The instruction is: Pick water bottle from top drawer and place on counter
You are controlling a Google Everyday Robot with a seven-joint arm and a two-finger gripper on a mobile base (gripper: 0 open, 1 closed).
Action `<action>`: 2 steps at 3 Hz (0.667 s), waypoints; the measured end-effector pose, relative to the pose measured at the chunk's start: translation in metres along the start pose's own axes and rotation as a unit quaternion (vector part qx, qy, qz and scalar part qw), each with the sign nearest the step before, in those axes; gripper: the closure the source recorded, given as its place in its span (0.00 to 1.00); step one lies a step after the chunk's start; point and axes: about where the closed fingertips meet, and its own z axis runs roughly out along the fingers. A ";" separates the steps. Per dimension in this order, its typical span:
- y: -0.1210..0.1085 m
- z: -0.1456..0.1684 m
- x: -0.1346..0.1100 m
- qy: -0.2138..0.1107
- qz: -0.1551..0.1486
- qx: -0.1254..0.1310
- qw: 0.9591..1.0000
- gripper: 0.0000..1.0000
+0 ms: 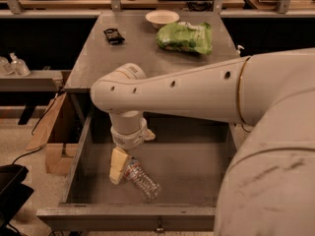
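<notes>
The water bottle [142, 180] is clear and ribbed. It lies on its side on the floor of the open top drawer [197, 171], near the front left, with one end towards the gripper. My gripper [118, 165] hangs down from the white arm into the drawer. Its pale yellow tip is right at the bottle's upper left end. I cannot tell whether it touches the bottle. The grey counter [147, 58] lies behind the drawer, partly hidden by my arm.
On the counter are a white bowl [162, 17], a green bag [186, 37] and a small black object [113, 35]. The drawer's front panel has a knob [158, 228]. Pump bottles [15, 64] stand on a bench at left, above a cardboard box [54, 141].
</notes>
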 end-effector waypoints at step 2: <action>-0.006 0.027 -0.004 -0.063 0.053 -0.021 0.996 0.00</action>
